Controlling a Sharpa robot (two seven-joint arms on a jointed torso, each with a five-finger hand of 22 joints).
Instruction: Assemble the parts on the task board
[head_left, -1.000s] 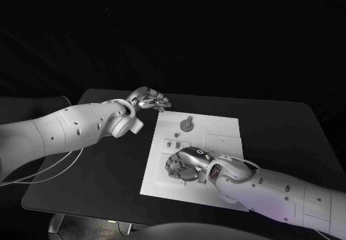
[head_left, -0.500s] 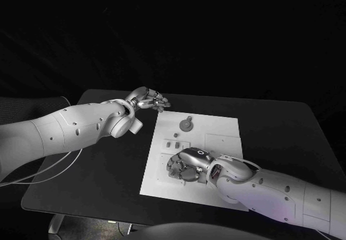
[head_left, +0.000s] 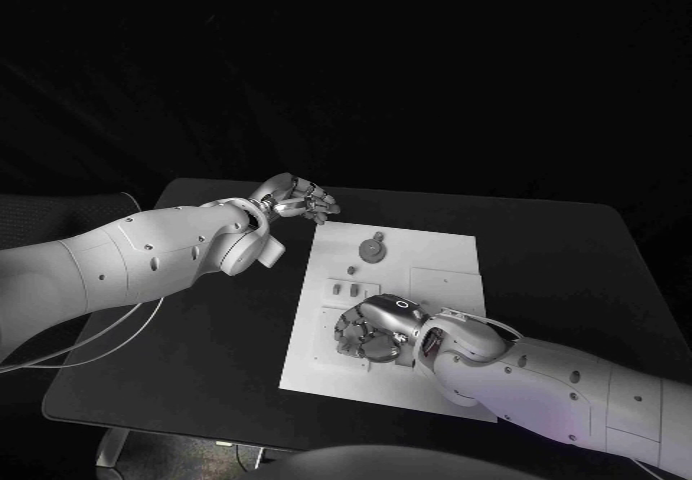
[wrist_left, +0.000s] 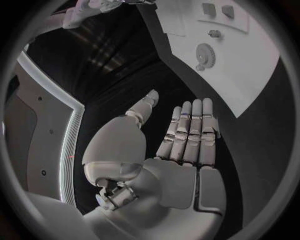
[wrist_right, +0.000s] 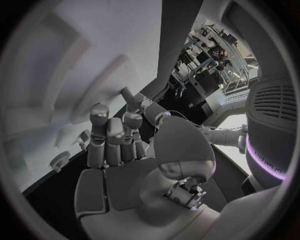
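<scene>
Right hand (head_left: 378, 328) sits low over the near-left part of the white board (head_left: 433, 380), palm down, fingers (wrist_right: 107, 137) curled toward the board surface; can't tell if they hold a part or just press on the board, the hand hides whatever is under it. Left hand (head_left: 296, 200) hovers off the board just past its far-left corner, above the black bench (head_left: 562, 250). In the left wrist view its fingers (wrist_left: 190, 132) are straight, side by side, with nothing in them.

Parts on the board: a round gear (head_left: 375, 249) near the far edge, and small pieces (head_left: 343, 288) between the gear and the right hand. The same small pieces (wrist_left: 215, 10) show in the left wrist view.

Risks, as a guess:
- the right hand covers its own work spot, so a part under it could go in tilted or jam and nobody sees it from the head view
- pushing down with curled fingers could slide the board on the bench, since nothing visible pins it and the left hand is not touching it
- the small pieces lie just beside the right hand, so a sideways move could knock them
- the left hand is close to the board corner and could nudge it if it drops
</scene>
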